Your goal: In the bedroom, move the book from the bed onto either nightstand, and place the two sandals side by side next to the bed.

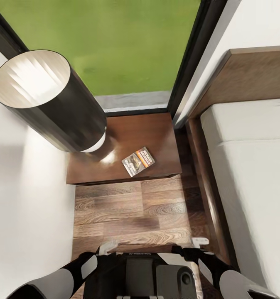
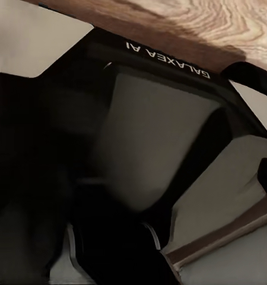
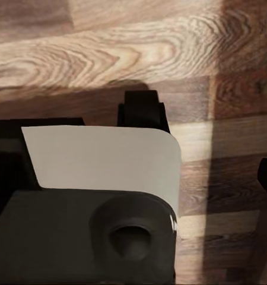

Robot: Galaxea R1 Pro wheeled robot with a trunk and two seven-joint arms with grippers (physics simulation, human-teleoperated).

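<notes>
Currently, you are facing the nightstand (image 1: 127, 141), where the book (image 1: 138, 161) is lying flat, well ahead of both tucked end effectors, whose grip state I cannot tell. Next, start searching the floor (image 1: 131, 216) beside the bed (image 1: 248, 166) for sandals, turning slowly.

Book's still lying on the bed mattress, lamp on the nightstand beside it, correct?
Not quite. The head view shows the book lying flat on the nightstand, not on the bed mattress. The lamp does stand on that nightstand, beside the book.
</notes>
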